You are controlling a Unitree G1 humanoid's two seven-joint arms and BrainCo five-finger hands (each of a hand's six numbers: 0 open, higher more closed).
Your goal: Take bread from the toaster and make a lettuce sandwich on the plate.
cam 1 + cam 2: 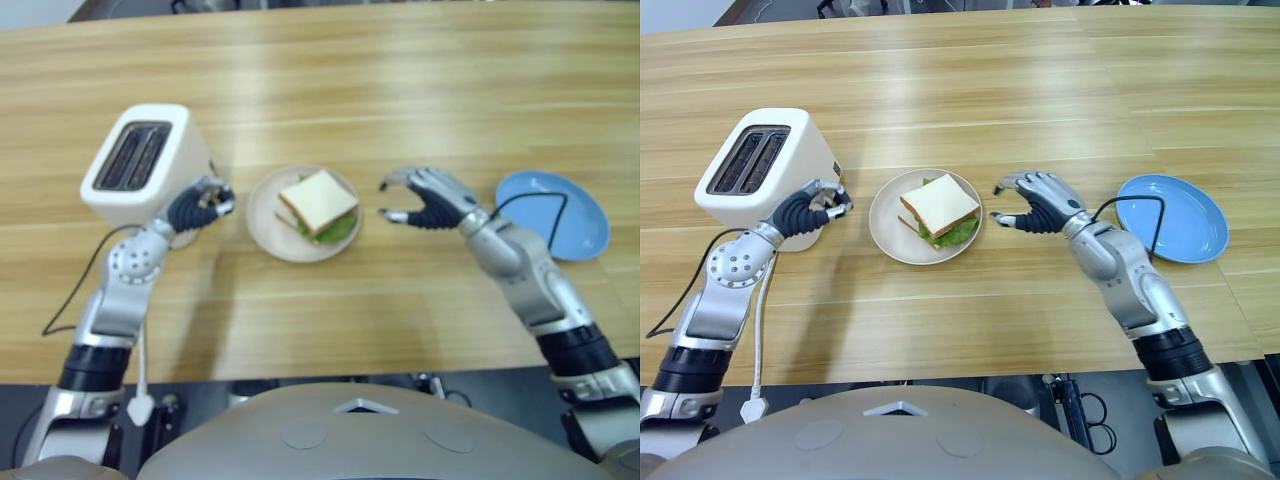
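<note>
A white toaster stands at the left of the table, its two slots dark. A cream plate in the middle carries a sandwich: white bread on top, green lettuce showing under it. My left hand is raised beside the toaster's near right corner, its fingers curled and holding nothing. To the right of the plate, a short gap from its rim, my right hand hovers with fingers spread and nothing between them.
A blue plate lies at the right, behind my right forearm, with a black cable across it. The toaster's cord trails off the table's near left edge. Bare wooden tabletop stretches across the back.
</note>
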